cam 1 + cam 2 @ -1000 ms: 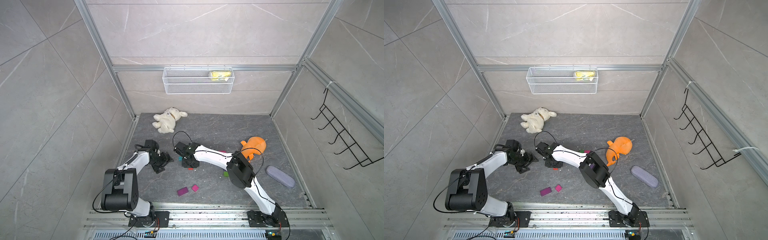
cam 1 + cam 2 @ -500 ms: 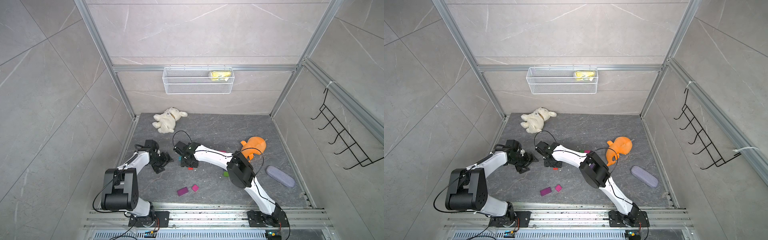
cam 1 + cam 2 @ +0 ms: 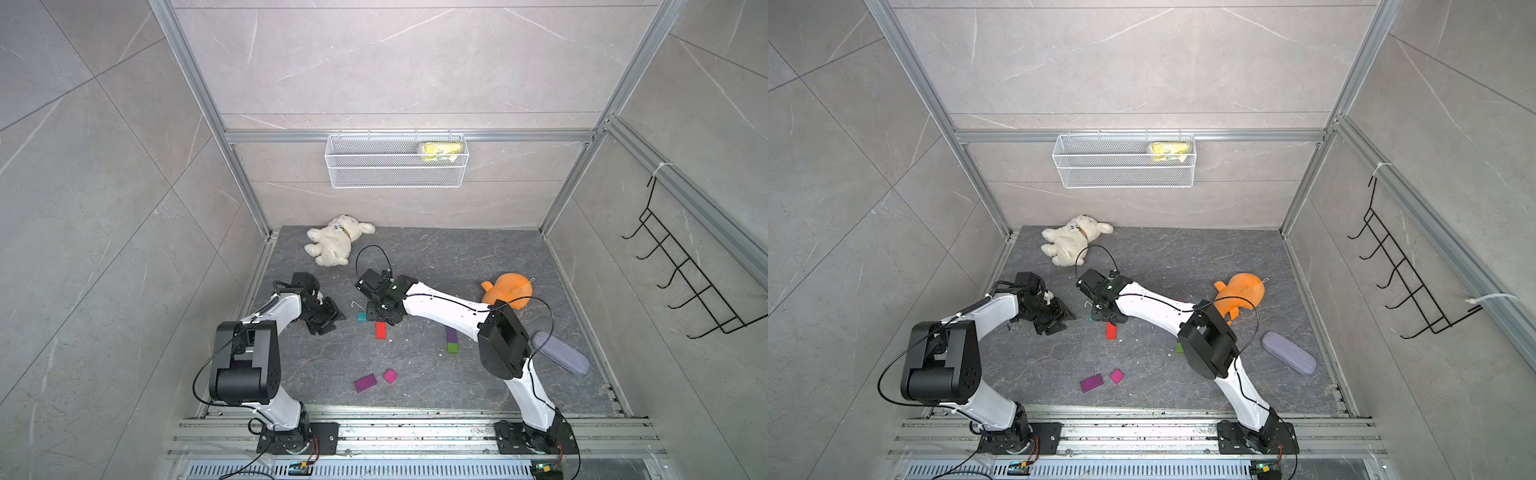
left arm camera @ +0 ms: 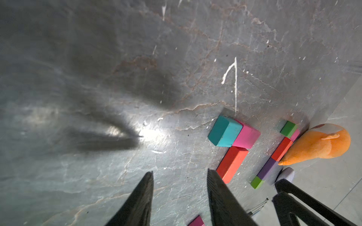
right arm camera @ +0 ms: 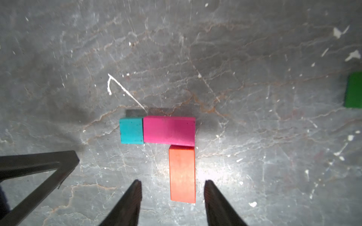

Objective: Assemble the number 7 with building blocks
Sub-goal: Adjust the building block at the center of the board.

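We see two block figures on the desk [image 3: 436,257]. The unfinished 7 [image 4: 241,139] lies well to the left of the orange plush toy [image 3: 509,291]. Its bar is a teal square [image 5: 131,131] and a magenta rectangle [image 5: 169,130] touching end to end, long axis running left to right. One red rectangle [image 5: 182,174] butts against the magenta's end farther from the teal, at a right angle, pointing toward the arm bases. This stem is shorter than the bar.

The finished 7 [image 3: 451,334] lies just beside the toy, on its left; we cannot tell whether they touch. Its column also points toward the bases. It has five blocks: two green, one pink, one red, one purple.

Two loose blocks, a magenta-purple rectangle [image 3: 365,382] and a pink square [image 3: 390,376], sit side by side, left of the toy and nearer the bases.

We count ten blocks: two red, two green, one teal, one purple, four pink to magenta.

The right end effector [image 5: 172,181] has its fingers apart on either side of the red rectangle's free end, gripping nothing. The left end effector [image 4: 180,172], farther left of the toy, also has its fingers apart over bare desk.
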